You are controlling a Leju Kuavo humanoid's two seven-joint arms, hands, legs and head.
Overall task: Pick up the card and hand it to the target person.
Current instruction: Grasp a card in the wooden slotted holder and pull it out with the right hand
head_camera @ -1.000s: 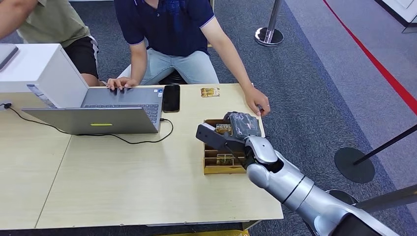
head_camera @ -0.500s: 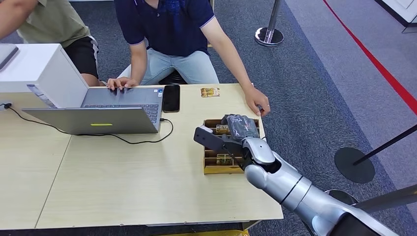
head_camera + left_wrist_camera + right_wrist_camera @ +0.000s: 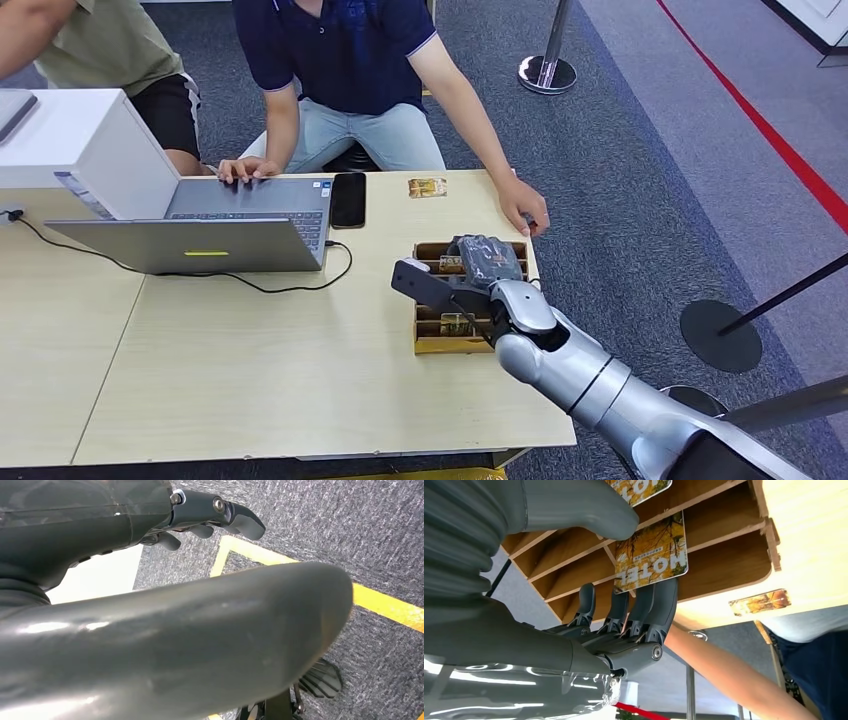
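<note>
A wooden slotted card holder (image 3: 432, 343) stands near the table's right edge. A yellow "HOTEL" card (image 3: 651, 552) stands in one of its slots (image 3: 724, 525). My right hand (image 3: 480, 262) hovers over the holder's far end, with its dark fingers (image 3: 644, 605) at the card's edge and the grey thumb (image 3: 589, 510) spread on the other side, so the card is not gripped. Another card (image 3: 427, 187) lies flat on the table beyond the holder, in front of the person in the dark blue shirt (image 3: 340, 40). My left hand (image 3: 215, 515) hangs over the carpet and holds nothing.
The blue-shirted person's hand (image 3: 523, 212) rests on the table edge just beyond the holder. A laptop (image 3: 230, 225), a black phone (image 3: 348, 199) and a white box (image 3: 70, 140) are at the left. A second person (image 3: 100, 50) sits at the far left. Stanchion bases (image 3: 720, 335) stand on the carpet.
My right hand has shifted slightly left and lower over the holder. The people and the cards have not moved.
</note>
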